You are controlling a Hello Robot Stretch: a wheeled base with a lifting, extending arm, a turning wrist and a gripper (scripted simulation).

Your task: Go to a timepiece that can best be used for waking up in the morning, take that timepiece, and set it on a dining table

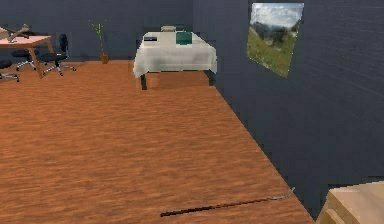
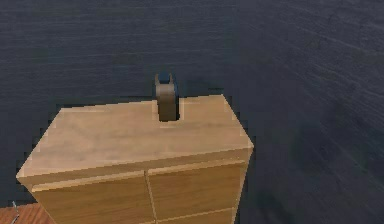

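Observation:
A small dark grey upright thing [image 2: 167, 100] with two short nubs on top stands at the far edge of a light wooden dresser's top [image 2: 120, 140], against the dark blue wall. At this size I cannot tell whether it is a clock. A corner of the same kind of light wood [image 1: 355, 205] shows at the forward view's bottom right. Far off at the forward view's left stands a wooden table [image 1: 28, 42] with dark wheeled chairs [image 1: 55, 55] beside it.
A low white-covered piece of furniture [image 1: 170, 62] stands against the far wall with a green thing [image 1: 184, 38] on it. A potted plant [image 1: 100, 42] is by the far wall. A landscape picture [image 1: 274, 36] hangs on the wall at the right. Wide wooden floor [image 1: 120, 140] lies between.

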